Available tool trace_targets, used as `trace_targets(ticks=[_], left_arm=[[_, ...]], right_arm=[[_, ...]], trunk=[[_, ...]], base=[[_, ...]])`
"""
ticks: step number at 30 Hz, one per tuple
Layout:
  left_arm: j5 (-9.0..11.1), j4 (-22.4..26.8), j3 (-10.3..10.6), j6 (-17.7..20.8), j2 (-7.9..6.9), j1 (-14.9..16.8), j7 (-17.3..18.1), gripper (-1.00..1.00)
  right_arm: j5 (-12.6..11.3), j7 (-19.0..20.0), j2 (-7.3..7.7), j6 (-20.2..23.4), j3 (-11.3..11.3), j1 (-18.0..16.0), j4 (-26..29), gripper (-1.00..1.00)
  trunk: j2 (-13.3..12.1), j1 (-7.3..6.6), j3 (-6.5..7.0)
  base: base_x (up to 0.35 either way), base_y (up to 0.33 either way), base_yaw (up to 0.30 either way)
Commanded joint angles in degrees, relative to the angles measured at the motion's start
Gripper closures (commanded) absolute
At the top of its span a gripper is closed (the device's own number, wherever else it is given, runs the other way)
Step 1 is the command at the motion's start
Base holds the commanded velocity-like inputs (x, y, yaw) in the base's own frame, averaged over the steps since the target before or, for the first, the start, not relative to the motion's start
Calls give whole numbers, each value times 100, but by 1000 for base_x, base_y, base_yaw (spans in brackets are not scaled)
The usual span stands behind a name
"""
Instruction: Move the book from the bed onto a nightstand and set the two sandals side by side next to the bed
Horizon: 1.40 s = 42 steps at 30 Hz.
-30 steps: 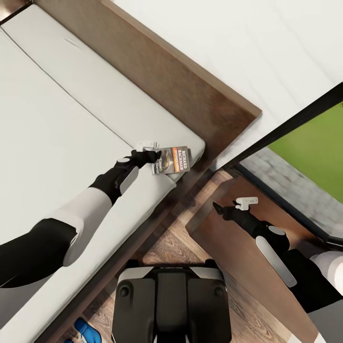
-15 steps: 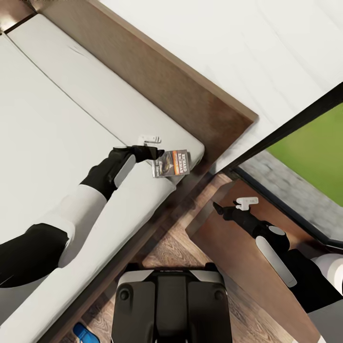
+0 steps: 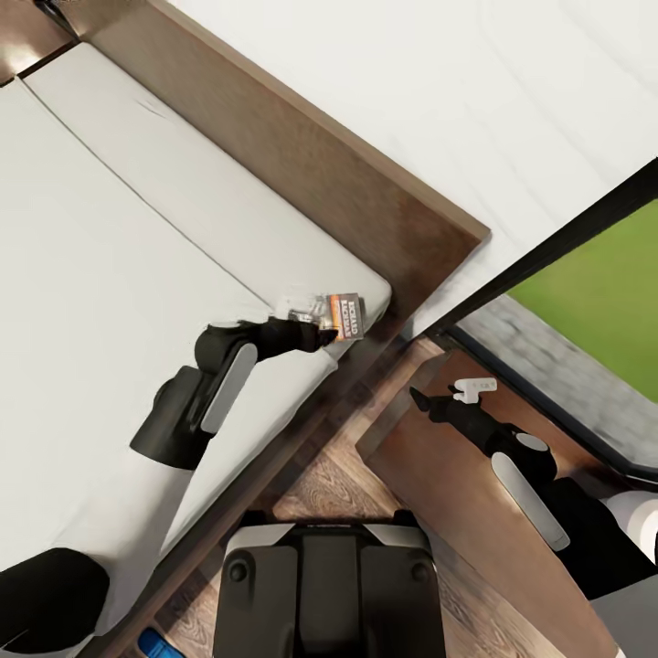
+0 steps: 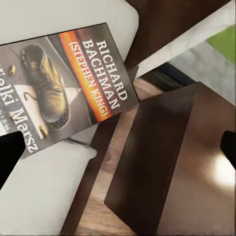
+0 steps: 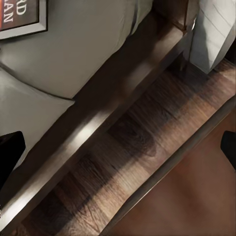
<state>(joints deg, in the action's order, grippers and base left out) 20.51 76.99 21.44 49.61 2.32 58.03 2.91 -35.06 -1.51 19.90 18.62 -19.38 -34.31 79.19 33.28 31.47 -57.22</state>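
The book [image 3: 342, 314] lies at the corner of the bed [image 3: 110, 274] nearest the headboard [image 3: 302, 160] and the nightstand [image 3: 439, 475], on the pale mattress close to its edge. In the left wrist view its cover [image 4: 64, 88] shows an orange band and a boot. The left gripper [image 3: 311, 334] reaches to the book's near edge; whether its fingers are clamped on the book or merely beside it cannot be told. The right gripper [image 3: 443, 397] hovers over the nightstand's glossy top, near the corner closest to the bed, fingers spread apart and holding nothing. Wood-plank floor [image 3: 329, 475] shows between bed and nightstand.
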Motion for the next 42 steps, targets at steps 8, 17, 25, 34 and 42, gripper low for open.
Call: trace_targets(ticks=[8,17,25,34,42], left_arm=[[-44,459,-27,3,-227,-1021,-9,-100],[-46,631,-63,-379,-456,-1702,-14,-100],[-70,631,-98,-444,-478,-1783,-19,-100],[-82,640,-99,-450,-550,-1786,-3,-100],[-82,662,-98,-456,-597,-1787,-5,-100]], right_arm=[[-36,-21,5,19,-21,-2,8,-100],[551,-105,-2,15,-63,-3,-9,-100],[690,-52,-26,-13,-44,-4,-38,-100],[635,155,-25,24,119,-8,-34,-100],[602,891,-30,27,294,-51,-239,-100]], trunk=[[6,3,56],[6,3,100],[6,3,103],[6,3,103],[6,3,103]], base=[[0,0,0],[0,0,0],[0,0,0],[0,0,0],[0,0,0]])
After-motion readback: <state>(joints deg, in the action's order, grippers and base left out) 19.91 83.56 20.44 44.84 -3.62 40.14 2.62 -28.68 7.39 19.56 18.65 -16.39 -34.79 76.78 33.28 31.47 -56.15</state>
